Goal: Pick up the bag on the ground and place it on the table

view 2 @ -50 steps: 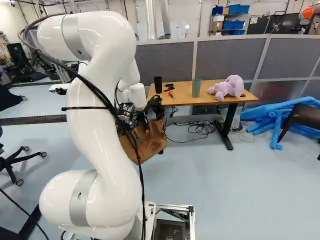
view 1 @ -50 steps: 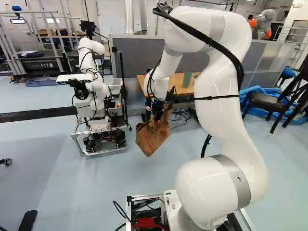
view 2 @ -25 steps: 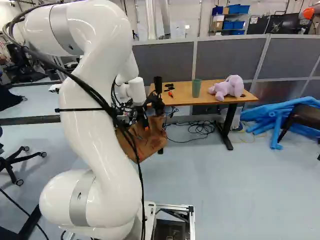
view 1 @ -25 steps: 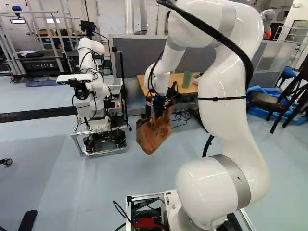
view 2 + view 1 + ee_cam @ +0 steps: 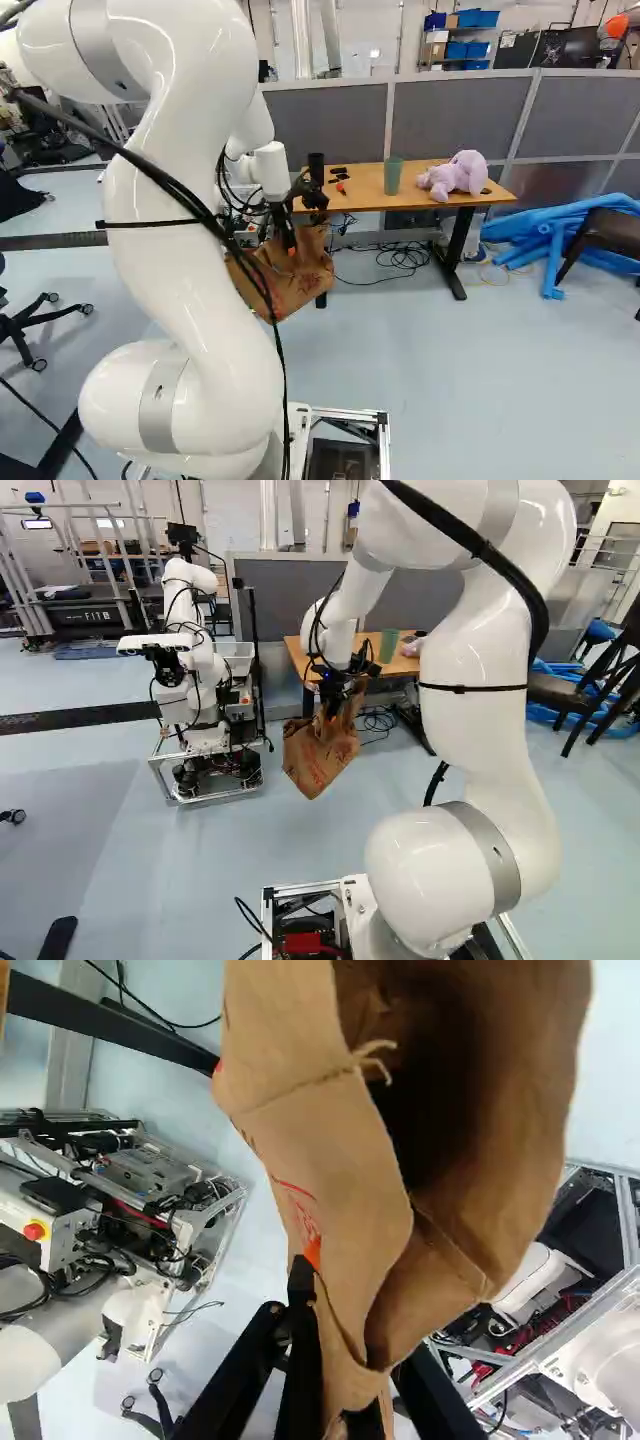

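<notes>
bag [image 5: 318, 758] with red print [image 5: 309, 1228] has risen slightly with the arm [image 5: 475, 720], jaws [image 5: 331, 712] pinched together on its rim.

Brown bag [image 5: 340, 1160] is pinched by its rim between the two fingers of the gripper [image 5: 332, 710]. Bag mouth is spread wide ahead of the fingers, dark inside; frayed strands seen at one edge, red print on the outer wall. To one side of the bag, another robot [image 5: 150, 1190] is seen with a red button [image 5: 35, 1231]; on the other side, a metal-framed base [image 5: 520, 1365]. Black bar [image 5: 110, 1028] is partly covered by the bag. Pale floor [image 5: 250, 1260] is seen below.
</notes>
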Motion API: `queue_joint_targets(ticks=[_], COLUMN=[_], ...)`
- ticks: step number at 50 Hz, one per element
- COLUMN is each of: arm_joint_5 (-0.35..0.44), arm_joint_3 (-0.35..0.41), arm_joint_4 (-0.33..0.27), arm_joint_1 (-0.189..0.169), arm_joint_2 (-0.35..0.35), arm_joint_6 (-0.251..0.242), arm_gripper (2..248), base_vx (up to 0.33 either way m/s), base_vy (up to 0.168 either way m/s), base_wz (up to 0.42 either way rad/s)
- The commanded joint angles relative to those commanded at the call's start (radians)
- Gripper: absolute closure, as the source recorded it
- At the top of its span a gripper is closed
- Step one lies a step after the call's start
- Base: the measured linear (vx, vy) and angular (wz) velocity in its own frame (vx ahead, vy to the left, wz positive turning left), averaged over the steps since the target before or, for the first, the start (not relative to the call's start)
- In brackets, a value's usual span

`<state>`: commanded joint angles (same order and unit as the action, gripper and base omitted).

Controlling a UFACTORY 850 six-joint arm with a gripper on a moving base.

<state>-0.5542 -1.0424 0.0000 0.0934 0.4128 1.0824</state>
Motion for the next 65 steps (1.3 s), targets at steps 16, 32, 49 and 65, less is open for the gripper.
queue_joint_targets(ticks=[16,32,49,65], arm_joint_5=[-0.053,-0.107,-0.162,-0.204], arm_joint_3=[-0.001,-0.015,-0.04,-0.065], arm_joint_4=[0.0,0.0,0.0,0.0], arm_joint_1=[-0.002,-0.004,-0.007,-0.01], arm_joint_2=[-0.045,-0.081,-0.112,-0.139], arm_joint_6=[0.0,0.0,0.0,0.0], arm_gripper=[224,224,224,224], base_vx=[0.0,0.0,0.0,0.0], base_vy=[0.0,0.0,0.0,0.0], base_wz=[0.0,0.0,0.0,0.0])
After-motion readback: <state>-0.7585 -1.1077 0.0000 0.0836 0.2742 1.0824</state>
